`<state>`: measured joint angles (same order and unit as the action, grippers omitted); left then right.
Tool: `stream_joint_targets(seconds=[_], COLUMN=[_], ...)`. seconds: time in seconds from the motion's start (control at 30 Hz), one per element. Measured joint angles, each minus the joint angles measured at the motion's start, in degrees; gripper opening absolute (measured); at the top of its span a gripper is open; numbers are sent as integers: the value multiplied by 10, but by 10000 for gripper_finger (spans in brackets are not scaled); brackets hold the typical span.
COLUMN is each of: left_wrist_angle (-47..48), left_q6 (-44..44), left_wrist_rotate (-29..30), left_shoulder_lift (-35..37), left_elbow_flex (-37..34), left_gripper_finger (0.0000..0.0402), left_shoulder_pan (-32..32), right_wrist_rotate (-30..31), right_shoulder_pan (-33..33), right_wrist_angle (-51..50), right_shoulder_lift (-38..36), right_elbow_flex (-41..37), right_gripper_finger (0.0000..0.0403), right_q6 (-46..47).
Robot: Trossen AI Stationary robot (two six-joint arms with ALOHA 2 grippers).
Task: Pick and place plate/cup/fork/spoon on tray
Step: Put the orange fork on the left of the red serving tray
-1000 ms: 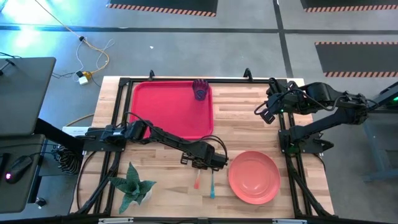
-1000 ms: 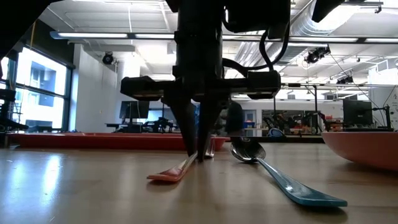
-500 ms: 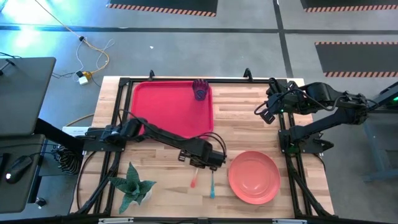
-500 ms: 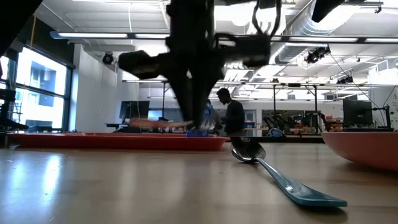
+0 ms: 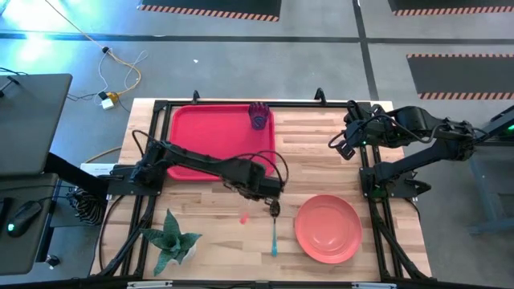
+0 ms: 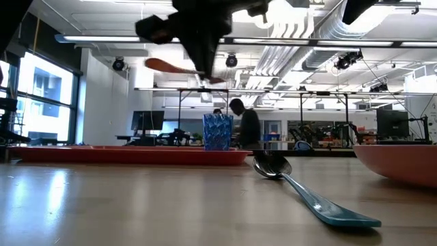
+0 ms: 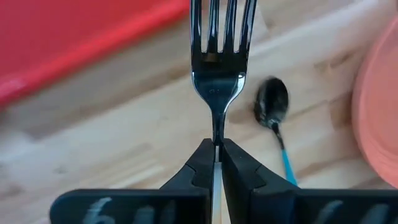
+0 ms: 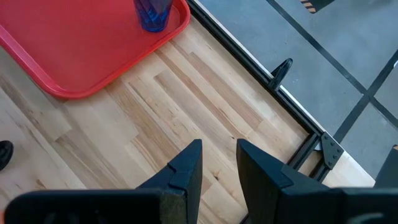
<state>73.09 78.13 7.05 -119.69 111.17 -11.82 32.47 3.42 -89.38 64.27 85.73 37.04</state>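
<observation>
Gripping fork [image 7: 219,68] — left gripper [image 7: 215,163], airborne

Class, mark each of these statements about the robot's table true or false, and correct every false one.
1. The left gripper holds the fork clear of the table. True.
2. The cup stands on the plate. False: it stands on the tray; the plate is bare.
3. The spoon lies on the table beside the plate. True.
4. The right gripper grips the spoon. False: its jaws are open and empty, near the table's far right corner.
5. A potted plant sits on the tray. False: it sits on the table.
</observation>
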Motion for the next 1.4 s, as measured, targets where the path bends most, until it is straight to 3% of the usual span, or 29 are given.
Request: stream_joint_targets(seconds=[0.23,0.43,0.9,1.4], left_wrist_angle=[125,137,67,-37], left_q6=[0,-17,-9,-135], left_wrist_rotate=[60,92,72,2], left_shoulder_lift=[45,86,258,383], left_elbow_flex=[0,-28,-262,-462], left_gripper_finger=[6,4,3,6], left_shoulder_pan=[28,57,141,304], right_wrist_rotate=[-1,-11,-10,-10], right_shoulder_pan=[0,0,0,0], right_wrist_angle=[-2,-5,-1,44], right_shoulder_lift=[0,0,0,18], right_elbow_flex=[0,0,0,0], right_gripper_finger=[90,90,90,90], right_q6=[0,0,0,6])
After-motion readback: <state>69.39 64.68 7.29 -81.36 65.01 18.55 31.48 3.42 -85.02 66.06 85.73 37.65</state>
